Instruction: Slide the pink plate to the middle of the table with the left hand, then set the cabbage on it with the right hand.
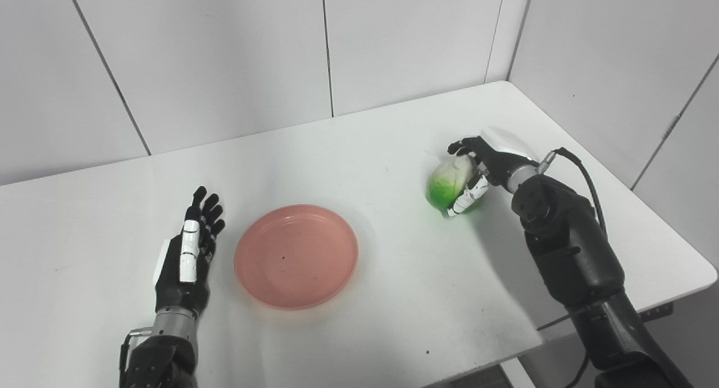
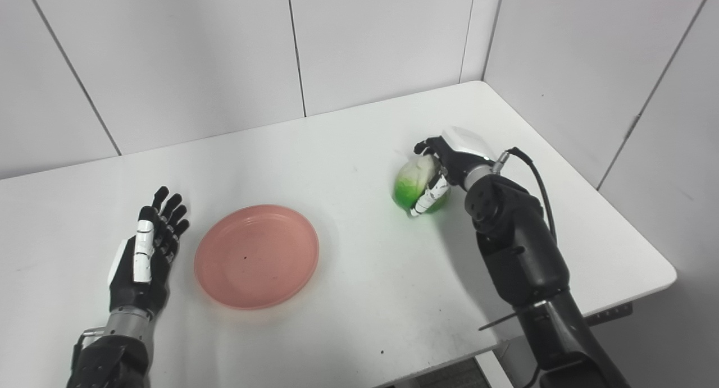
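Left eye view, read from left to right, holds two hands, one plate and one cabbage on one white table (image 1: pixel 348 146). At the left the left hand (image 1: pixel 188 259) lies with its fingers (image 1: pixel 206 211) stretched out and slightly spread, gripping nothing, just beside the plate's left rim but not touching it. One pink plate (image 1: pixel 296 256) sits flat and empty near the middle of the table, a small dark speck on its floor. Farther right, well apart from the plate, the single green and white cabbage (image 1: pixel 447 183) is low at the tabletop; whether it rests on the surface cannot be told. The right hand (image 1: pixel 483 166) is wrapped around it, dark fingers over the top and the white-tipped thumb against its near side.
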Robot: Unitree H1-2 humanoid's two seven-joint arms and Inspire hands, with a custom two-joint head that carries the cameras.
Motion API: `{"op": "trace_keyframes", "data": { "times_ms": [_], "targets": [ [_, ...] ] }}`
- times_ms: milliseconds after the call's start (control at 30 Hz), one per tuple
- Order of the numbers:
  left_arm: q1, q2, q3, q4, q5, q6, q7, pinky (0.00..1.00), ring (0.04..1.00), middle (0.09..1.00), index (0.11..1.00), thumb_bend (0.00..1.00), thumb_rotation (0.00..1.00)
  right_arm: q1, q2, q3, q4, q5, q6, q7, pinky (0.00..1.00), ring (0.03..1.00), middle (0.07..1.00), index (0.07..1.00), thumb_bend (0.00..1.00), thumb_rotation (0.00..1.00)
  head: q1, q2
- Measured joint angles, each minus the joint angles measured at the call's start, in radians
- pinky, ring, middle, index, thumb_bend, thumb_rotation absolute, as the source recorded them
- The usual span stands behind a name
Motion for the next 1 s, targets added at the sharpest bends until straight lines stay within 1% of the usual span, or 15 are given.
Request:
{"op": "trace_keyframes", "data": {
  "times_ms": [33,67,100,167,267,467,700,867,1000],
  "targets": [
    [0.000,0.000,-0.001,0.000,0.000,0.000,0.000,0.98,0.978,0.977,0.983,0.69,1.00,0.001,0.004,-0.001,0.000,0.002,0.000,-0.017,0.31,0.411,0.451,0.563,0.55,0.00,0.000,0.000],
    [0.000,0.000,-0.001,0.000,0.001,0.000,0.000,0.97,0.974,0.974,0.980,0.68,1.00,0.001,0.007,-0.001,0.000,0.003,0.000,-0.031,0.21,0.297,0.462,0.517,0.54,0.00,0.000,0.003],
    [0.000,0.001,-0.001,0.000,0.001,0.000,0.000,0.97,0.973,0.973,0.978,0.68,1.00,0.001,0.011,-0.003,0.000,0.002,0.000,-0.042,0.16,0.244,0.466,0.498,0.53,0.00,0.000,0.003],
    [0.000,0.001,-0.001,-0.001,0.001,0.000,0.000,0.96,0.972,0.971,0.976,0.67,1.00,0.001,0.017,-0.008,0.000,0.001,0.000,-0.070,0.13,0.206,0.468,0.488,0.53,0.00,0.000,0.003],
    [0.001,0.000,-0.001,-0.001,0.001,0.000,0.000,0.96,0.969,0.968,0.973,0.68,1.00,0.001,0.019,-0.010,0.000,0.001,0.000,-0.103,0.13,0.214,0.470,0.482,0.53,0.00,0.002,0.006],
    [0.002,-0.001,0.000,-0.004,0.000,0.007,0.001,0.98,0.975,0.972,0.972,0.69,1.00,0.002,0.019,-0.008,0.000,0.000,0.000,-0.130,0.14,0.224,0.470,0.481,0.53,0.00,0.002,0.009],
    [0.002,-0.001,-0.002,-0.004,0.001,0.010,0.001,0.97,0.973,0.972,0.973,0.68,1.00,0.002,0.028,-0.014,0.000,-0.010,0.000,-0.135,0.14,0.222,0.470,0.483,0.53,0.00,0.002,0.011],
    [0.003,0.000,0.000,-0.005,-0.002,0.014,0.001,0.99,0.981,0.974,0.970,0.68,1.00,0.002,0.023,-0.001,-0.004,0.008,0.000,-0.146,0.13,0.210,0.470,0.484,0.53,0.00,0.002,0.012],
    [0.004,0.000,-0.001,-0.007,-0.002,0.020,0.000,0.99,0.978,0.971,0.972,0.67,1.00,0.002,0.015,0.006,-0.046,0.013,0.000,-0.144,0.13,0.216,0.470,0.484,0.53,0.00,0.006,0.012]
  ]
}}
